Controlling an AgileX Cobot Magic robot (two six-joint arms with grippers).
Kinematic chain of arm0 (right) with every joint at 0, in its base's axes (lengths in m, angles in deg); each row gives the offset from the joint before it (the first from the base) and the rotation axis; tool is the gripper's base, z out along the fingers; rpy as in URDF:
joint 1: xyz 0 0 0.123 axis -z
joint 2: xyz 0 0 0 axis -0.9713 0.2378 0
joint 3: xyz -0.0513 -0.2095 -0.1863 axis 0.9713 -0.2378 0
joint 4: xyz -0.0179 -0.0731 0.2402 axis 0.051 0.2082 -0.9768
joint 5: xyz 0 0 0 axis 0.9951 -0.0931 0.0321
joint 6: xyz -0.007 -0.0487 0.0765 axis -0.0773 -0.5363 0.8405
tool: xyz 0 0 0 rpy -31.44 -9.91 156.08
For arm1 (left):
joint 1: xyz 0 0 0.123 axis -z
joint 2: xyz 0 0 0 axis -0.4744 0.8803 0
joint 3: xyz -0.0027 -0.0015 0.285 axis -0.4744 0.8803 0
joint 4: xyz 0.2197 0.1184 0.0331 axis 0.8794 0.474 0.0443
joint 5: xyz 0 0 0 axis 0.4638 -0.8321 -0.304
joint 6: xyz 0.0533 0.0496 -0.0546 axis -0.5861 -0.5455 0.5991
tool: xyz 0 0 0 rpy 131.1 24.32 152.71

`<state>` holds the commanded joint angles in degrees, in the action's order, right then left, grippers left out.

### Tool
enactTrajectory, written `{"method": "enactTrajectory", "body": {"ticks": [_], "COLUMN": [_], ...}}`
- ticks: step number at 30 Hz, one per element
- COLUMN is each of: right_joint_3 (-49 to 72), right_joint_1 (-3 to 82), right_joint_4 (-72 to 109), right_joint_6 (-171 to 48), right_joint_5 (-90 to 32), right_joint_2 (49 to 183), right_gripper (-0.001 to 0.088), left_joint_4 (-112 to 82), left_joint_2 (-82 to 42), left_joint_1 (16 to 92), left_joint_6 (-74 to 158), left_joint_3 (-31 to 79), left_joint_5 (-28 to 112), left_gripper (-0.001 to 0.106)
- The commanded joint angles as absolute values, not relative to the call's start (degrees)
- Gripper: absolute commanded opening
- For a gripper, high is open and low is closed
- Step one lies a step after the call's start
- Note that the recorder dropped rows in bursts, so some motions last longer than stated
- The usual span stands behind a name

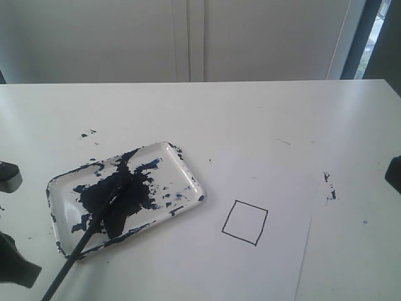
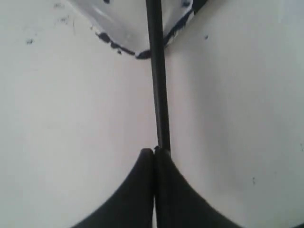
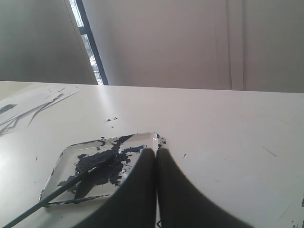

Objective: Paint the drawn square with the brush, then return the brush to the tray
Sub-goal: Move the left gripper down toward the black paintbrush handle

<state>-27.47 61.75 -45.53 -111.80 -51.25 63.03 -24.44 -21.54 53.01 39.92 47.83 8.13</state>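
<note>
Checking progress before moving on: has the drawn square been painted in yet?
No, the drawn square shows only its thin black outline, and its inside is blank white.

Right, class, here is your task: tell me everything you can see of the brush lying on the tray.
The brush is a long, thin, straight black stick, smooth-looking. Its tip lies in the dark paint blotch on the white tray; bristles and paint blend. The handle slants across the tray's near rim and out over the table. Its far end meets the shut left fingers; whether they touch it is unclear.
</note>
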Motion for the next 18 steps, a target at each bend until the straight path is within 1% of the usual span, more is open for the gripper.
{"method": "enactTrajectory", "body": {"ticks": [1,3,6,7,10,11,18], "right_joint_3": [-27.5,-27.5,-27.5,-27.5,-27.5,-27.5,-27.5], "right_joint_1": [61.8,61.8,61.8,61.8,61.8,61.8,61.8], "right_joint_4": [-45.5,-45.5,-45.5,-45.5,-45.5,-45.5,-45.5], "right_joint_6": [-111.8,-111.8,-111.8,-111.8,-111.8,-111.8,-111.8], "right_joint_5": [-51.2,-51.2,-51.2,-51.2,-51.2,-51.2,-51.2], "right_joint_2": [63.0,63.0,63.0,63.0,63.0,63.0,63.0], "right_gripper": [0.0000,0.0000,0.0000,0.0000,0.0000,0.0000,0.0000], "left_joint_4": [-24.8,-25.2,-26.6,-26.7,-27.5,-28.0,-30.5], "left_joint_2": [-21.5,-21.5,-21.5,-21.5,-21.5,-21.5,-19.0], "left_joint_1": [53.0,53.0,53.0,53.0,53.0,53.0,53.5], "left_joint_6": [38.7,36.7,34.4,34.1,34.1,34.1,32.6], "left_joint_3": [48.6,50.2,53.2,53.9,54.4,54.4,54.4], "left_joint_5": [8.3,9.6,12.7,13.5,14.2,14.5,15.2], "left_gripper": [0.000,0.004,0.020,0.027,0.040,0.042,0.041]}}
